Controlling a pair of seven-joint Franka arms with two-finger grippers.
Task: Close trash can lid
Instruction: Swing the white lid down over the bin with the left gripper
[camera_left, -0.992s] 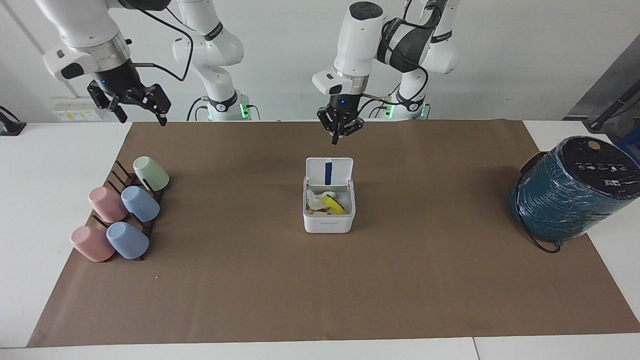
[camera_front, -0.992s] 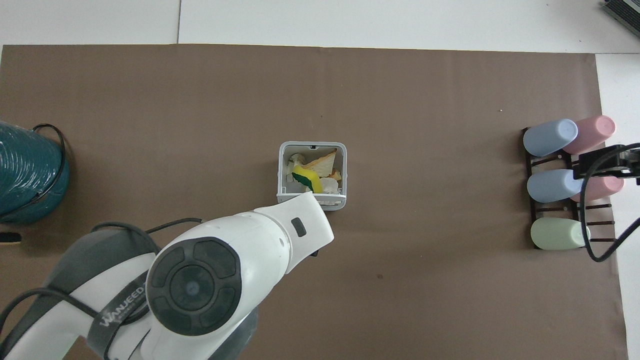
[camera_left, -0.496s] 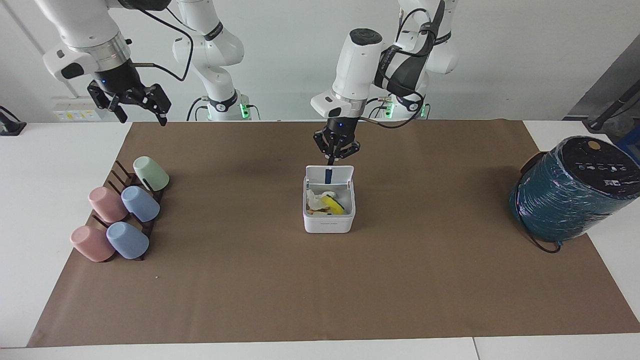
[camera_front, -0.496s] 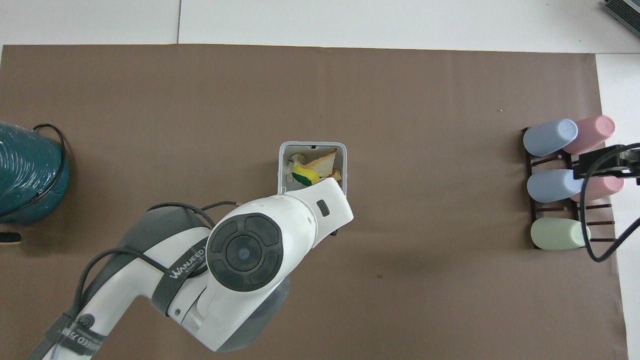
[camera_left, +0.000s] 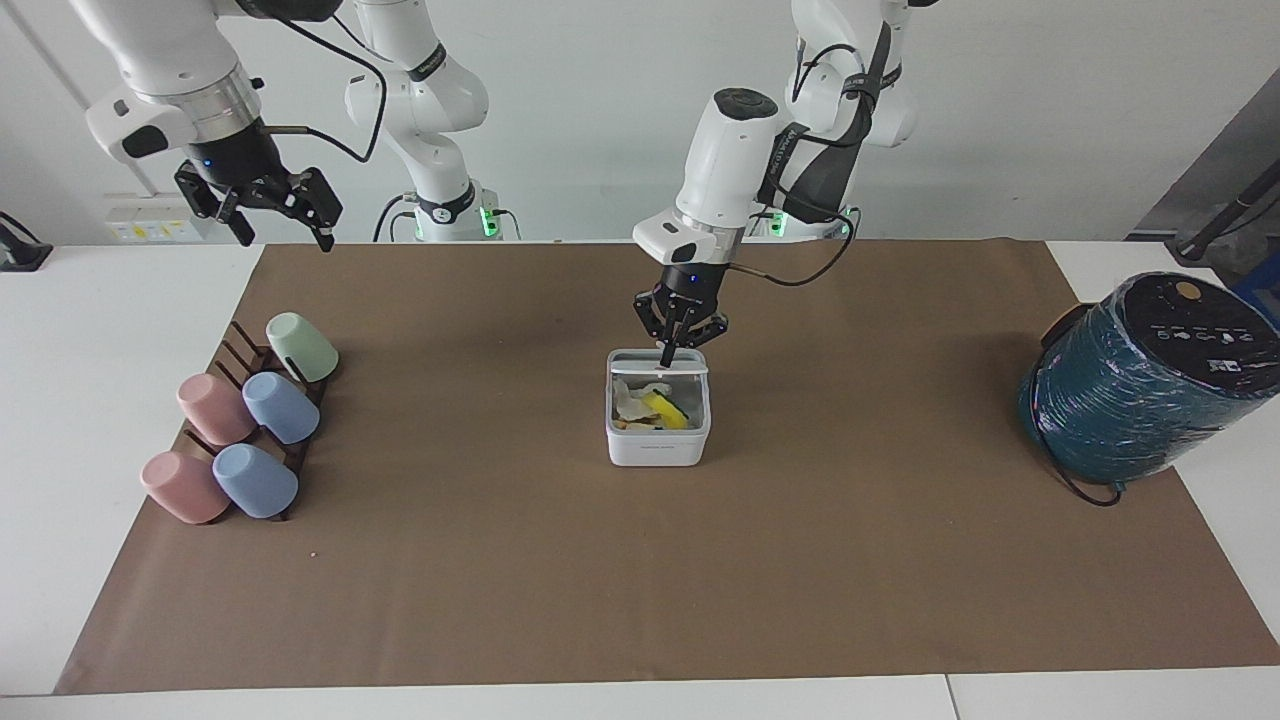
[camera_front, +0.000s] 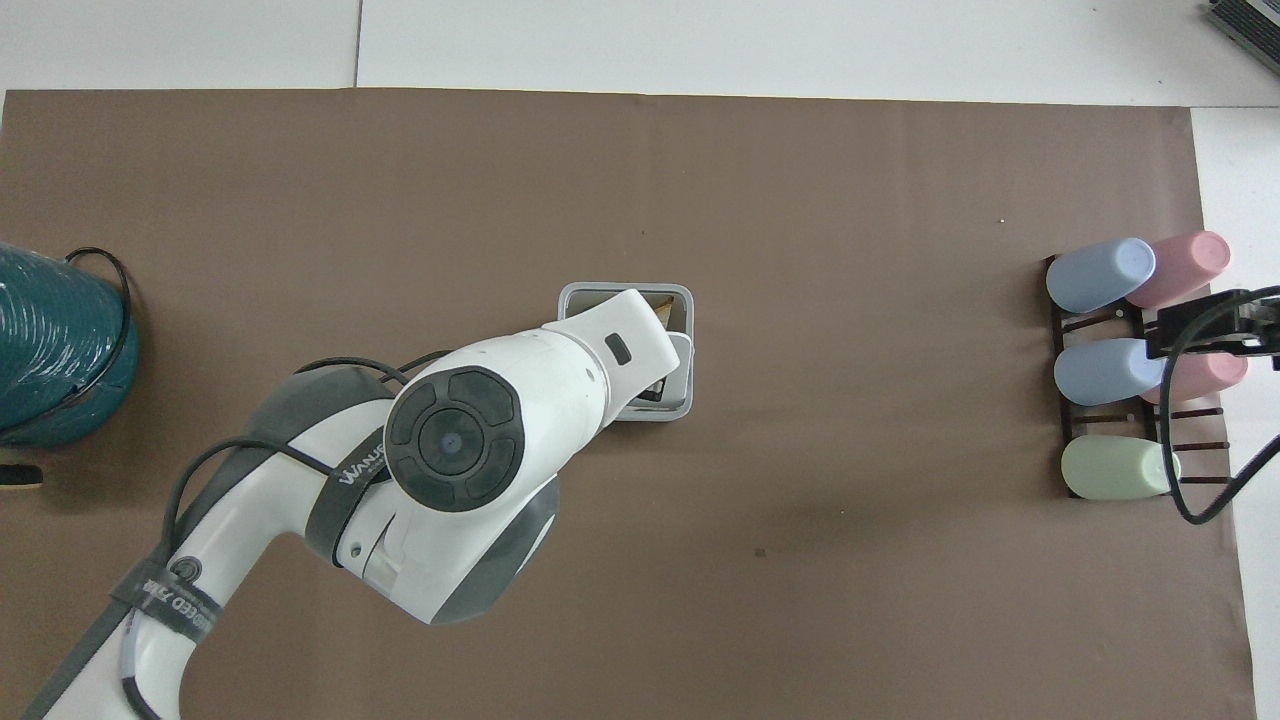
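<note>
The white trash can (camera_left: 657, 440) stands mid-table on the brown paper, with yellow and white scraps (camera_left: 655, 405) inside. Its lid (camera_left: 640, 359) is tipped forward, about halfway, still slanting up over the end of the opening nearer the robots, with a gap still showing. My left gripper (camera_left: 667, 357) is shut, its tips pressing down on the lid's top edge. In the overhead view the left arm hides most of the can; only its rim (camera_front: 620, 290) and a strip of the lid (camera_front: 682, 360) show. My right gripper (camera_left: 268, 207) is open and waits high above the cup rack.
A dark rack with several pink, blue and green cups (camera_left: 245, 425) sits toward the right arm's end. A large teal wrapped cylinder (camera_left: 1140, 385) with a black cable stands toward the left arm's end, also in the overhead view (camera_front: 55, 345).
My left gripper came down from above the upright lid onto it and pushed it forward; the lid swung from upright to about half closed. The right arm has not moved.
</note>
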